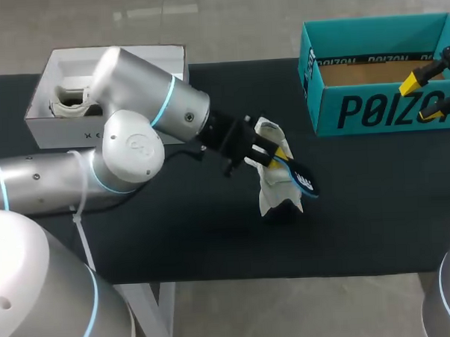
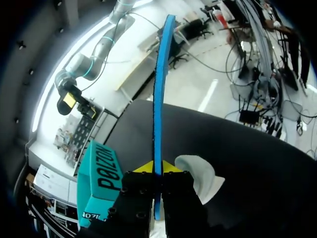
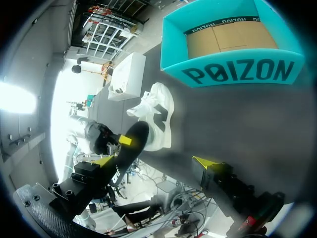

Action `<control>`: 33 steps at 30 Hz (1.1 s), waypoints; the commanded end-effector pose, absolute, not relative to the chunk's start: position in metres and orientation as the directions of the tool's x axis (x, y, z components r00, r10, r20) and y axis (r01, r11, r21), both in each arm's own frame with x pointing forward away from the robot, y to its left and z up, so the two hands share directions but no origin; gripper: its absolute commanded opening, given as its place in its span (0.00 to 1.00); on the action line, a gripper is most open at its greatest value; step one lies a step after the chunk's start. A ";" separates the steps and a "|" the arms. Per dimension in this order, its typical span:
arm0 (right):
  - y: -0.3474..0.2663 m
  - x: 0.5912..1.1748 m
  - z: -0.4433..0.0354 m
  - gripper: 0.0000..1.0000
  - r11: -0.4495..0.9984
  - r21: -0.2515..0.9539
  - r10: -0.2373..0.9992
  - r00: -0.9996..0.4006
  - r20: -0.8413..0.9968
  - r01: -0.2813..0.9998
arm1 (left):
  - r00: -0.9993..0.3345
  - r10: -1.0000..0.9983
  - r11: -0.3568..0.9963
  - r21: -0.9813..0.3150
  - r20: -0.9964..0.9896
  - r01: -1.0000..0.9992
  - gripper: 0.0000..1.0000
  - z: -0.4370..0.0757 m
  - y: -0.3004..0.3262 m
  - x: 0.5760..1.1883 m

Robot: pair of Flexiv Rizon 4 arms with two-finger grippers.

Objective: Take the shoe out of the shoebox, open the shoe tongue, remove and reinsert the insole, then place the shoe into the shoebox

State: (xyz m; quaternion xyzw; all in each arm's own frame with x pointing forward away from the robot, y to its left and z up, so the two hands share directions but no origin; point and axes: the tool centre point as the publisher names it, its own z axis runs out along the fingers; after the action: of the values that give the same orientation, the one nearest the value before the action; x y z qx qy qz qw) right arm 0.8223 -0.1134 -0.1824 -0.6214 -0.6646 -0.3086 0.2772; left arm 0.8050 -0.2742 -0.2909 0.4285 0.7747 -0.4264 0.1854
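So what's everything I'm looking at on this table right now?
shoe: one, white, mid-table, just below the left claw.
insole: one, blue, pinched in the left claw above the shoe.
shoebox: one, teal, open, at the table's far right; only its brown floor shows inside.
white box: one, open, at the far left; holds something pale I can't make out.
table: one, black.
left claw: yellow-tipped, shut on the insole.
right claw: yellow-tipped, open and empty, by the shoebox.
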 end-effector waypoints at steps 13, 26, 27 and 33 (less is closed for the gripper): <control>-0.114 0.822 -0.182 1.00 0.038 0.065 0.657 -0.074 0.750 0.997 | -0.568 0.573 0.257 -0.529 -0.590 0.809 0.00 -0.302 -0.273 0.804; -0.114 0.822 -0.182 1.00 0.038 0.065 0.657 -0.074 0.750 0.997 | -0.509 0.628 0.208 -0.504 -0.588 0.838 0.00 -0.319 -0.275 0.817; -0.114 0.822 -0.182 1.00 0.038 0.065 0.657 -0.074 0.750 0.997 | -0.511 0.628 0.210 -0.504 -0.587 0.838 0.00 -0.321 -0.275 0.818; -0.114 0.822 -0.182 1.00 0.038 0.065 0.657 -0.074 0.750 0.997 | -0.540 0.612 0.265 -0.494 -0.578 0.828 0.00 -0.329 -0.274 0.826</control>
State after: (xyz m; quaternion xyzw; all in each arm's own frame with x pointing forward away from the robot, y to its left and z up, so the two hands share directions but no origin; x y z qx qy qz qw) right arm 0.8221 -0.1135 -0.1823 -0.6213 -0.6646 -0.3089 0.2771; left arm 0.8263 -0.2692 -0.3246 0.4633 0.7792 -0.3998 0.1356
